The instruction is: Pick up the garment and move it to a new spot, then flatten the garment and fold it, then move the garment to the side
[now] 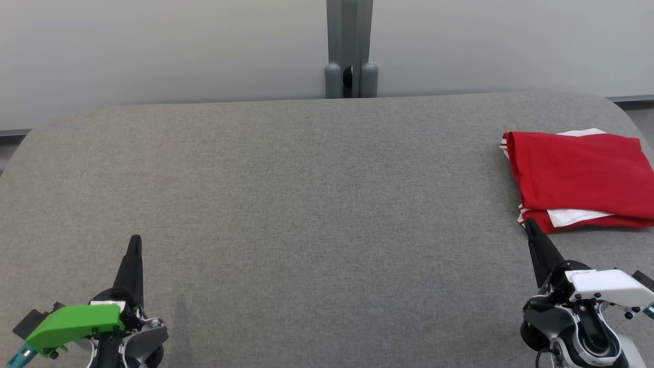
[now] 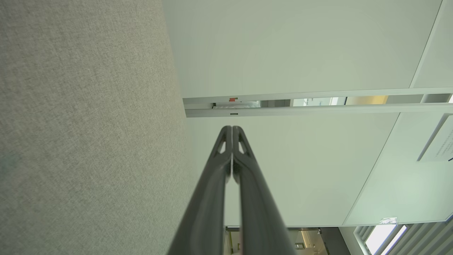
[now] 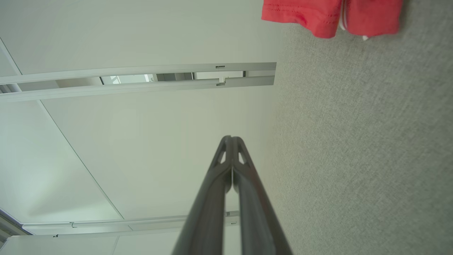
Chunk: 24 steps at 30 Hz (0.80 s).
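Counter, grey fabric top, is spanned across the head view.

Lower left: left gripper is seen over the cloth surface, its two dark fingers pressed together to a single point. Nothing is pinched. In the left wrist view the tips are seen meeting, with pale wall panels beyond.

Back centre: grey post is noted behind the far edge, between two panels.

Lower right: right gripper is likewise pressed together and carries nothing. Its tip is pointed toward the near left corner of the garment. In the right wrist view a stretch of counter is shown between tip and cloth, so no contact is judged.

Far right: garment, red with white trim, is laid on the counter by the right edge, partly cut off by the frame. It is doubled into a compact, roughly rectangular packet, with a white band showing between the layers.

Step in hand, as judged: folding is taken as done and the packet as set to the side, so the last step appears finished or nearly so.

Next move: little is called for. If a further shift is wanted, the right gripper would have to be spread, lowered onto the near edge and closed through all layers, so that the fold is not undone.
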Motion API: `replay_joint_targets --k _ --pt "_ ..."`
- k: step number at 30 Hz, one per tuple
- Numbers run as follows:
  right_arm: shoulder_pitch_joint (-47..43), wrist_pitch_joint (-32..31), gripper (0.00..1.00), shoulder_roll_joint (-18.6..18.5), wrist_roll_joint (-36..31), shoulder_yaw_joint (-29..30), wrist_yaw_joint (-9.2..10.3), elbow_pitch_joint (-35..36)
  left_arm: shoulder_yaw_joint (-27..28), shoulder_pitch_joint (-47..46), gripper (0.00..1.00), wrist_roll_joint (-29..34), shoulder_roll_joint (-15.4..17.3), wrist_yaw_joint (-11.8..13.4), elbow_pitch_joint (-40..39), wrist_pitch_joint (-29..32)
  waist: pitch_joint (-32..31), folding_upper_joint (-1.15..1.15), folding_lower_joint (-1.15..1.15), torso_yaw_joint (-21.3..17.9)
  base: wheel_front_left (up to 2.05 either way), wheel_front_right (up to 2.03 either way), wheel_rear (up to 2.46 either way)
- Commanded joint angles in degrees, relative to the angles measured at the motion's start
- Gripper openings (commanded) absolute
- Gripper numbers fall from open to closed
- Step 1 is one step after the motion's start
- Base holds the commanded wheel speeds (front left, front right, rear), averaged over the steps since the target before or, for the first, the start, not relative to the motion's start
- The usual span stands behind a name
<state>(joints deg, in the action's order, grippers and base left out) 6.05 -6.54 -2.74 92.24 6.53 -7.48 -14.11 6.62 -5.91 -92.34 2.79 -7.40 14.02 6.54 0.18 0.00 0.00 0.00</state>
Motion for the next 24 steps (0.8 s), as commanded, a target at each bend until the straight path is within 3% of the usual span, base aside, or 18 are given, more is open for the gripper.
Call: replay_joint_targets --k 1,24 --pt "0.31 -0.17 0.00 -0.26 0.34 0.07 -0.02 0.27 0.11 -0.59 0.00 -0.15 0.10 -0.31 -0.04 0.19 0.00 0.00 0.00 0.00 0.00 0.00 0.00" --pt "0.31 -0.17 0.00 -0.26 0.34 0.07 -0.02 0.27 0.11 -0.59 0.00 -0.15 0.10 -0.31 -0.06 0.18 0.00 0.00 0.00 0.00 0.00 0.00 0.00"
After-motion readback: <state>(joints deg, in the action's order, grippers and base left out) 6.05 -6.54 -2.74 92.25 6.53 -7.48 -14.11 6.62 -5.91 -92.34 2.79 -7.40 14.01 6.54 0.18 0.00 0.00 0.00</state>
